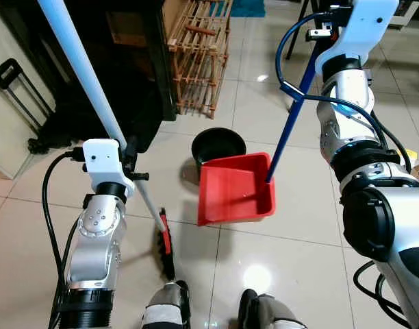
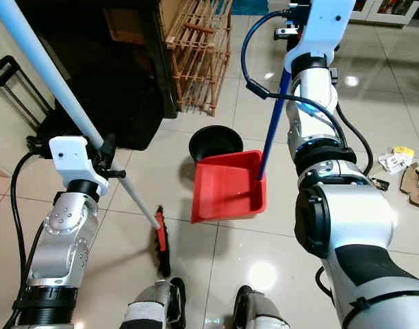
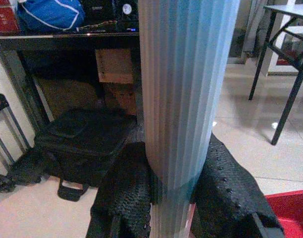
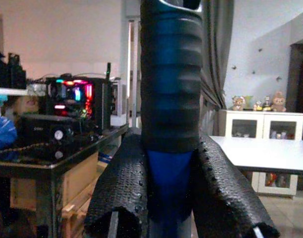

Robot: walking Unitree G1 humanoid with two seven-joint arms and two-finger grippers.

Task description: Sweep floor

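Room: we stand on a glossy beige tiled floor (image 1: 278,253), with a wooden rack (image 1: 199,51) at 12 o'clock and a black desk (image 1: 127,62) at 11.
Left gripper (image 3: 174,198): our fingers (image 3: 124,193) are clamped on the pale blue broom handle (image 1: 79,68), at 9 o'clock.
Broom head (image 1: 165,241): black and red bristles touching the tiles by our feet, at 7 o'clock.
Right gripper (image 4: 169,193): we grip the blue dustpan handle (image 1: 288,123), up at 1 o'clock.
Red dustpan (image 1: 235,188): held up off the floor at centre, its back edge touching the black bin (image 1: 216,145).
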